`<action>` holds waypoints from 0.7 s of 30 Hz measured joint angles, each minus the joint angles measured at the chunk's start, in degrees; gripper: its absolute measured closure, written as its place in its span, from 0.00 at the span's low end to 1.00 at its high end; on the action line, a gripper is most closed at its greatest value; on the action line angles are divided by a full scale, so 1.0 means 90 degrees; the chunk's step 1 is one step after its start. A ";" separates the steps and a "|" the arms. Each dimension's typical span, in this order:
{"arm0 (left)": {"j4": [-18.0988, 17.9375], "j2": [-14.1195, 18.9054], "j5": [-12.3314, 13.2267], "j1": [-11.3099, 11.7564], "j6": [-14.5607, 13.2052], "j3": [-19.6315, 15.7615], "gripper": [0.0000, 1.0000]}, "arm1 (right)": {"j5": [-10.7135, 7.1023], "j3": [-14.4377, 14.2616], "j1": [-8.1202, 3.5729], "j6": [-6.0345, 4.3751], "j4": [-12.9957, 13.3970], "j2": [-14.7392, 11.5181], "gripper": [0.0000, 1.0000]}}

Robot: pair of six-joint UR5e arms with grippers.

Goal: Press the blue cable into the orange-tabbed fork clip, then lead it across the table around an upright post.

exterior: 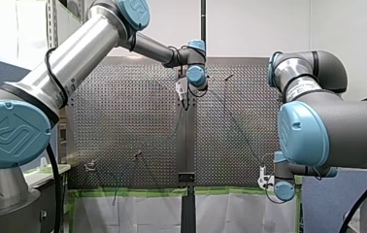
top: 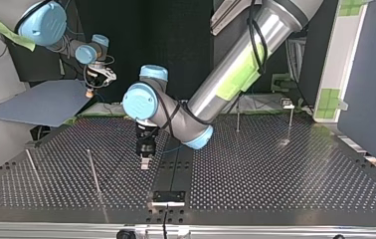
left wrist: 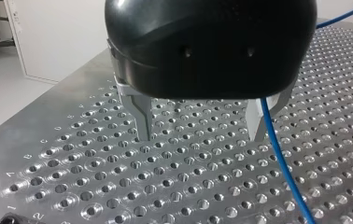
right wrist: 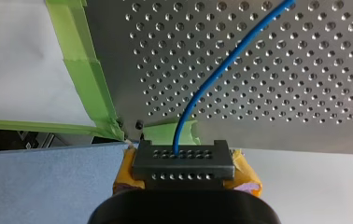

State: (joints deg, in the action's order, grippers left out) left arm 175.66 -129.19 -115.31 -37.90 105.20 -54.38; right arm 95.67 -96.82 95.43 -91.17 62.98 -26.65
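The blue cable (right wrist: 212, 74) comes out from between the yellow pads (right wrist: 127, 171) of my right gripper (right wrist: 183, 173), which is shut on it at a black perforated block (right wrist: 183, 161). That gripper (top: 92, 88) hangs beyond the table's far corner at the top view's left. My left gripper (left wrist: 200, 123) stands open just above the perforated table (left wrist: 118, 177), and the cable (left wrist: 282, 158) runs down close beside one metal finger (left wrist: 257, 122). It shows in the top view (top: 145, 160) near the table's middle. A small clip fixture (exterior: 90, 166) sits at the front view's near left; its colour is unclear.
Thin upright posts (top: 94, 172) (top: 32, 164) (top: 237, 117) (top: 290, 122) stand on the table. A black bracket (top: 168, 196) sits on the centre strip by the top view's near edge. Green tape (right wrist: 88, 70) lines the table's edge by my right gripper. A blue sheet (top: 42, 102) lies off the table.
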 joint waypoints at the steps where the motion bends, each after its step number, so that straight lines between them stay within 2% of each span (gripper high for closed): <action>1: 0.0001 0.0000 -0.0004 0.0000 -0.0008 0.0000 0.00 | -0.0022 0.0001 0.0000 0.0023 -0.0003 0.0000 1.00; 14: 0.0007 0.0004 -0.0197 0.0001 -0.0079 0.0015 0.00 | -0.0127 0.0001 -0.0001 0.0079 -0.0130 -0.0001 1.00; 21: 0.0001 0.0012 -0.0155 0.0007 -0.0359 0.0253 0.00 | -0.0139 0.0010 -0.0037 0.0103 -0.0164 -0.0001 1.00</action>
State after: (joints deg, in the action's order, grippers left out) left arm 175.67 -129.08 -116.71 -37.83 101.98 -52.10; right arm 94.42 -96.72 95.10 -90.25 61.50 -26.66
